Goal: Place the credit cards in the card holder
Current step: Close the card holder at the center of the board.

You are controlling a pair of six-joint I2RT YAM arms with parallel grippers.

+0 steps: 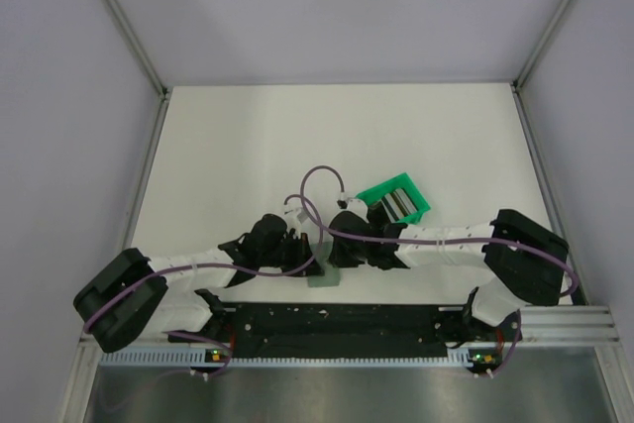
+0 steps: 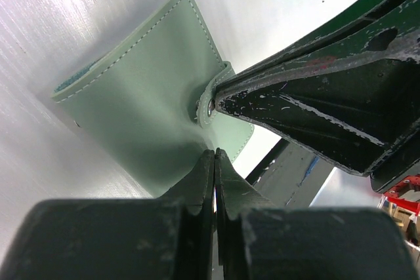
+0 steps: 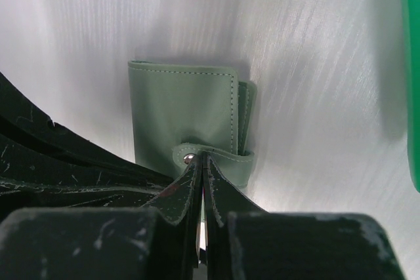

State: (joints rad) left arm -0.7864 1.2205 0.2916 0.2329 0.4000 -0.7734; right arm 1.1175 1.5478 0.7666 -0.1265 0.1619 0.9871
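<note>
The card holder [image 1: 323,272] lies folded shut on the table between my two grippers, a grey-green wallet with a snap strap [image 3: 216,156]. My left gripper [image 2: 214,153] is shut, its tips pressing on the cover [image 2: 141,106] near the closest edge. My right gripper [image 3: 201,156] is shut too, with its tips against the strap beside the metal snap [image 3: 188,159]. Seen from the left wrist, its fingers [image 2: 315,90] reach in from the right. The credit cards [image 1: 394,206] stand as dark and pale strips inside the green bin.
The bright green open bin [image 1: 411,188] sits just behind the right gripper, its edge showing at the right [image 3: 413,77]. A purple cable [image 1: 319,177] loops above the wrists. The metal rail [image 1: 337,319] runs along the near table edge.
</note>
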